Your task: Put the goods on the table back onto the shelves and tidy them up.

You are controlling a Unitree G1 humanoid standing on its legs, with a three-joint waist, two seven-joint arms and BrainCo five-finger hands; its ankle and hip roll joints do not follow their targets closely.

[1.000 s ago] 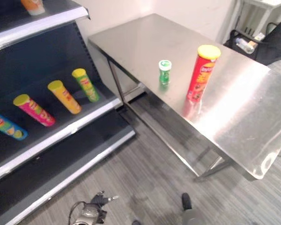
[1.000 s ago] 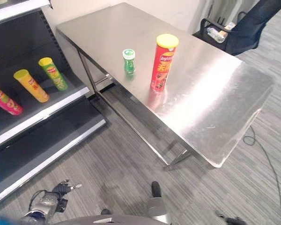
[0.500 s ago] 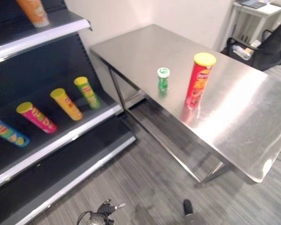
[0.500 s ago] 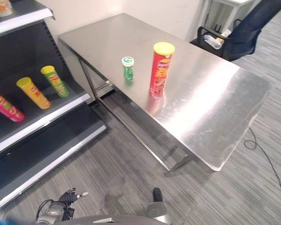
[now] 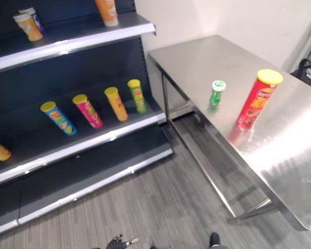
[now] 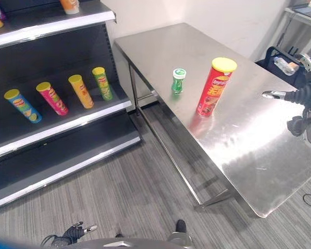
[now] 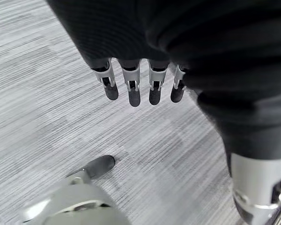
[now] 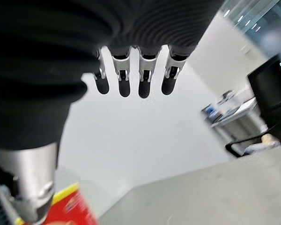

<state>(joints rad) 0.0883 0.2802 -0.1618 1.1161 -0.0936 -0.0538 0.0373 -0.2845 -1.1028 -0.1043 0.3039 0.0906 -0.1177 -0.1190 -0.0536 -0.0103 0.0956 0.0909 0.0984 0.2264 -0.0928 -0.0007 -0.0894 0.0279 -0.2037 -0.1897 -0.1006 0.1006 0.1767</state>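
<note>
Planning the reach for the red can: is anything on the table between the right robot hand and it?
Nothing visible does. The right robot hand hovers open over the table's far right side, and only bare steel lies between it and the red can. The small green bottle stands beyond the can.

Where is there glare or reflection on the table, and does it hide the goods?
In the left eye view a bright glare patch lies on the table near its front end, and the red can is mirrored below its base. In the right eye view the green bottle also casts a faint reflection. Both goods stay plainly visible.
</note>
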